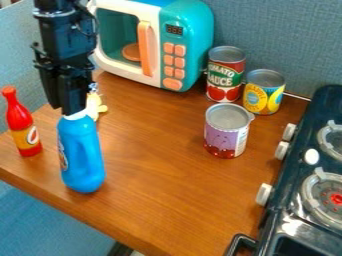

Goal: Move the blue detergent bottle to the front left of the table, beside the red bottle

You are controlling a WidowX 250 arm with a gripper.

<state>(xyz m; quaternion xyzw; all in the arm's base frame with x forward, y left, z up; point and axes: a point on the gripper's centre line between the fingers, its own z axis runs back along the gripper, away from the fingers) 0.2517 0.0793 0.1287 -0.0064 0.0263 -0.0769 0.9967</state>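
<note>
The black gripper (69, 102) hangs down at the upper left of the camera view, its lower end at the white top of a blue bottle (83, 155). It overlaps the bottle's neck, and whether it grips the neck cannot be told. The bottle is roughly upright, near the table's front left edge. To its left stands a red bottle (22, 125) with a yellow and white label. A small yellow and white object (97, 106) lies just behind the gripper, partly hidden by it.
A teal and white toy microwave (152, 42) stands at the back. Right of it are a tomato sauce can (225, 75), a yellow-labelled can (263, 92) and a purple-labelled can (226, 131) on the wooden table (167, 200). A dark toy stove (294, 175) borders the right side.
</note>
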